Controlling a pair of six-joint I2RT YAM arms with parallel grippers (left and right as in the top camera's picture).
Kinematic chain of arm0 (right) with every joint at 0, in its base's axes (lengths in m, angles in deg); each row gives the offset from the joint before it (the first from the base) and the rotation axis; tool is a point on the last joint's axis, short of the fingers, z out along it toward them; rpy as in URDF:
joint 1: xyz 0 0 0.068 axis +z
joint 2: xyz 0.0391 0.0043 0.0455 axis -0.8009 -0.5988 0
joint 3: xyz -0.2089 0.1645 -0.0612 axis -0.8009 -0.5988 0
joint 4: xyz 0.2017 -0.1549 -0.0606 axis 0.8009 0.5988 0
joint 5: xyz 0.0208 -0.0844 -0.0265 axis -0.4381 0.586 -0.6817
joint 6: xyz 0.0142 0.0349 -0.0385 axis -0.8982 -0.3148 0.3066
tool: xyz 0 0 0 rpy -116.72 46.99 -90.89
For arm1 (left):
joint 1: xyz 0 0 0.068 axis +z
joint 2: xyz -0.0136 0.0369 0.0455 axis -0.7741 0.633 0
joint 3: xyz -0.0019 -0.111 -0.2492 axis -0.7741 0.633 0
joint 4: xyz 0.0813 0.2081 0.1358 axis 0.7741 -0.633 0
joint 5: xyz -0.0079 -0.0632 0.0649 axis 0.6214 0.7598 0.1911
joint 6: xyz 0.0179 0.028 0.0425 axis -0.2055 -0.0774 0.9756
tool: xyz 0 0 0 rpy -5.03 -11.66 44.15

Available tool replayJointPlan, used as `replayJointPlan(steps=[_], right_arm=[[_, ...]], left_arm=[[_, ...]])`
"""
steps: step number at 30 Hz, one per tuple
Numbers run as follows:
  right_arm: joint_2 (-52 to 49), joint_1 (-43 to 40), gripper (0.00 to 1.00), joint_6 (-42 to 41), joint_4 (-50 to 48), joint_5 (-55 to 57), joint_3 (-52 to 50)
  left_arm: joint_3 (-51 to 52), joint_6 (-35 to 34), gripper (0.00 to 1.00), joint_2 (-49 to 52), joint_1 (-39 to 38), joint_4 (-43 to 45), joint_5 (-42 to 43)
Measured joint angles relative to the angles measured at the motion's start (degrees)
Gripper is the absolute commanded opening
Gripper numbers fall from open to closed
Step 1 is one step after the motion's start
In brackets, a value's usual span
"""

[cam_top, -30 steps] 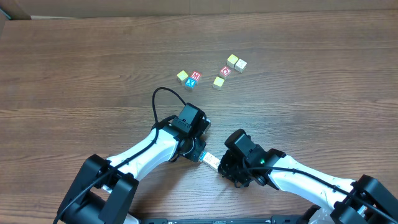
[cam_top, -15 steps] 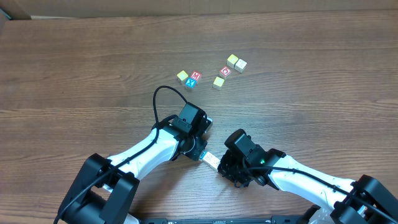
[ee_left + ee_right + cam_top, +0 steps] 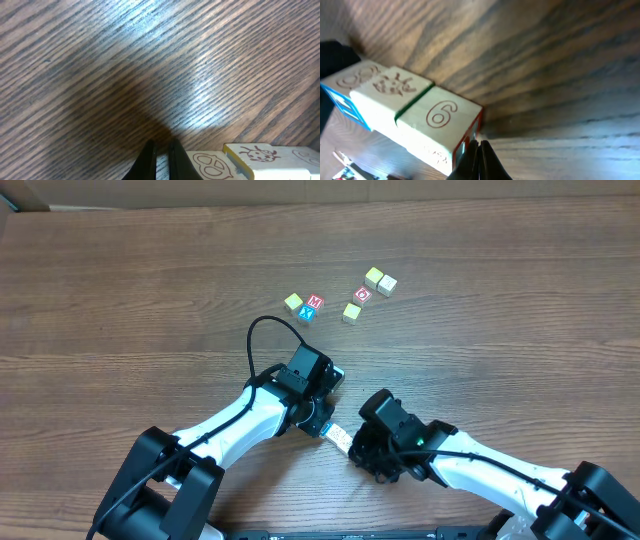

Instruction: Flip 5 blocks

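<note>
Wooden engraved blocks point(image 3: 395, 92), perhaps three, end-to-end

Surface: dark brown wooden table point(image 3: 120, 280), pronounced grain.
Light: pale glare patch point(image 3: 200, 85) on the wood.
Far edge: lighter strip point(image 3: 200, 188) beyond.

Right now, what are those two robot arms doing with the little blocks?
Two robot arms are working at a short row of three blocks on the table. The left claw is pinched shut beside the pretzel block at one end. The right claw is shut too, right by the corner of the 6 block at the other end. Neither claw holds anything. The other blocks lie farther away, with no claw near them.
</note>
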Motion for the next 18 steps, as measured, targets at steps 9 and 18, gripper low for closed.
replayJointPlan(steps=[9, 18], right_arm=[[0.0, 2.8, 0.04, -1.9, -1.1, 0.2, 0.0], [0.0, 3.0, 0.04, -2.6, 0.2, 2.5, 0.0]], left_arm=[[0.0, 0.2, 0.04, 0.0, 0.0, 0.2, -0.2], [0.0, 1.2, 0.04, 0.0, 0.0, -0.1, -0.2]])
